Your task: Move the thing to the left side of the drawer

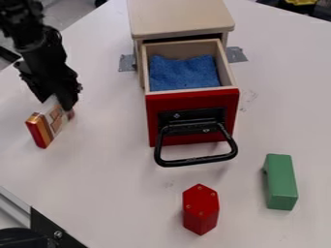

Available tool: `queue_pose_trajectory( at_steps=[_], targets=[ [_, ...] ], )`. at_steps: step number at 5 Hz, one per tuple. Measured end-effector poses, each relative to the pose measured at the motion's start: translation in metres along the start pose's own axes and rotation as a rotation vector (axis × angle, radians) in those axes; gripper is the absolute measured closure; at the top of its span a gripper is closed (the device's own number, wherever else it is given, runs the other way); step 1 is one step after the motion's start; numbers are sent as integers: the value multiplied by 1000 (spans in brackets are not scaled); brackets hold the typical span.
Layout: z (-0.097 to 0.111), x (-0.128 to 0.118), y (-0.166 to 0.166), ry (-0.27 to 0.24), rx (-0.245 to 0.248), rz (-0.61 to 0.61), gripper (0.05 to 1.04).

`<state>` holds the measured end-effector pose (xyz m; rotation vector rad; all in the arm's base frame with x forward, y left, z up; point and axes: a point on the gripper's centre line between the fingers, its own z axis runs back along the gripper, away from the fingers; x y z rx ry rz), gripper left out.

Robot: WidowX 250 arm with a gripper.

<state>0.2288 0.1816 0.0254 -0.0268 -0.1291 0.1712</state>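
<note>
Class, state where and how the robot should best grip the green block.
I'd take the green block by its two long sides, near the middle, coming from above: it lies flat, clearly longer than wide, and both long sides stand free of other things.

Toward the near side of the white surface (pixel 110 193), a red six-sided block (pixel 200 210) stands upright, small dots on its top. A green block (pixel 282 183) is off to the right of it — near, the two well apart from touching. Farther back lies a rumpled blue cloth (pixel 184 73). Grey tape (pixel 237 54) sticks to the surface back there, and something yellow (pixel 301 2) peeks in beyond the far edge.
</note>
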Motion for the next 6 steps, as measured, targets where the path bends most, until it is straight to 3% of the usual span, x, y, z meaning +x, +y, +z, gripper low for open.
queue_pose_trajectory(
  at_steps=[1,2,3,4,5,6],
  targets=[
    [11,-1,-7,46,-50,-28,101],
    [39,5,-19,38,-60,-70,83],
    [57,9,-45,27,-105,-143,83],
    [67,10,-59,-10,-77,-203,83],
    [66,10,-66,-27,4,-248,83],
    [66,11,-67,-7,61,-270,83]
  ],
)
